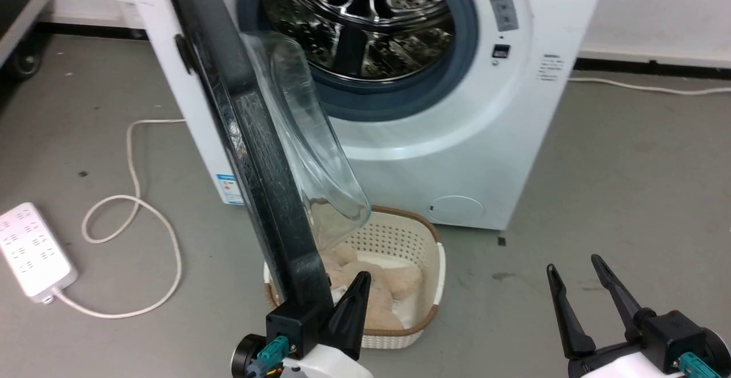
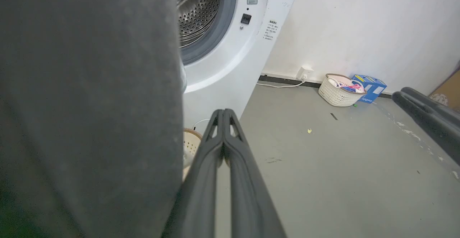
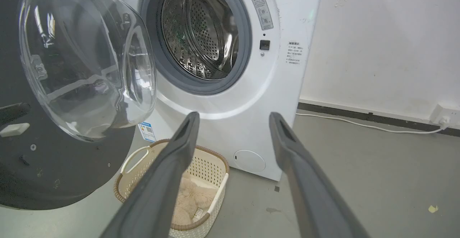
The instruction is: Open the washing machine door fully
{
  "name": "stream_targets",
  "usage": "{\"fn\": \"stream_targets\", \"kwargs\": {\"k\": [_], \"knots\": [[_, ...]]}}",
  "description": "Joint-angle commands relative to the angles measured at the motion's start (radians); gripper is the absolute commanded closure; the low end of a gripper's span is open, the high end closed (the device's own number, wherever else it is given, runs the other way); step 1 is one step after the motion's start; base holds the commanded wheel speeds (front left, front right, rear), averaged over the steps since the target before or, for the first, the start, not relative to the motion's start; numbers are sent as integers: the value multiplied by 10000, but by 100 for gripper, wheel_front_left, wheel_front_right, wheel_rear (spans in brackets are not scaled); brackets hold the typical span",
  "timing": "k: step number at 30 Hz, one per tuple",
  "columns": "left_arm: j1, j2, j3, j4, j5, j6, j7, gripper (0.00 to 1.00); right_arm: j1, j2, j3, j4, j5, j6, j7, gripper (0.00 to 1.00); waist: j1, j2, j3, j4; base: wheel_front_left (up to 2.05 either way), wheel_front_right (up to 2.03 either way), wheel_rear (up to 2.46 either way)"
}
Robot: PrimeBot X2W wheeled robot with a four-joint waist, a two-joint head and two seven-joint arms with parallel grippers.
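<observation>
Head view: door (image 1: pixel 268 195) open wide, edge-on; L tool (image 1: pixel 360 286) fingers together beside its rim, R tool (image 1: pixel 573 262) fingers apart.

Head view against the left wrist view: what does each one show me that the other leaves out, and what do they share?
Head view, not the left wrist view: the white power strip and its looping cord on the floor. Left wrist view, not the head view: a second basket, a blue box and a wall socket by the far wall. Both: the washing machine door swung out, the steel drum, the floor basket under the door, and the left gripper with its fingers shut.
</observation>
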Motion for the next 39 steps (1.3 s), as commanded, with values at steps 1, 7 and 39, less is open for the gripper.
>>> {"fn": "stream_targets", "kwargs": {"k": [1, 7, 39], "knots": [[-81, 144, 162, 36, -28, 17, -102, 100, -34, 35, -18, 44, 25, -9, -58, 0, -1, -1, -116, 247, 0, 0, 0], [253, 389, 176, -19, -77, 47, -37, 100, 131, 35, -69, 104, 42, -9, -23, 0, -1, -1, -401, 1180, 0, 0, 0], [-1993, 2581, 3733, 1286, -1879, 138, -122, 100, -719, -311, 553, -782, -557, -9, 982, 0, -1, -1, 1890, 3487, 0, 0, 0]]}}
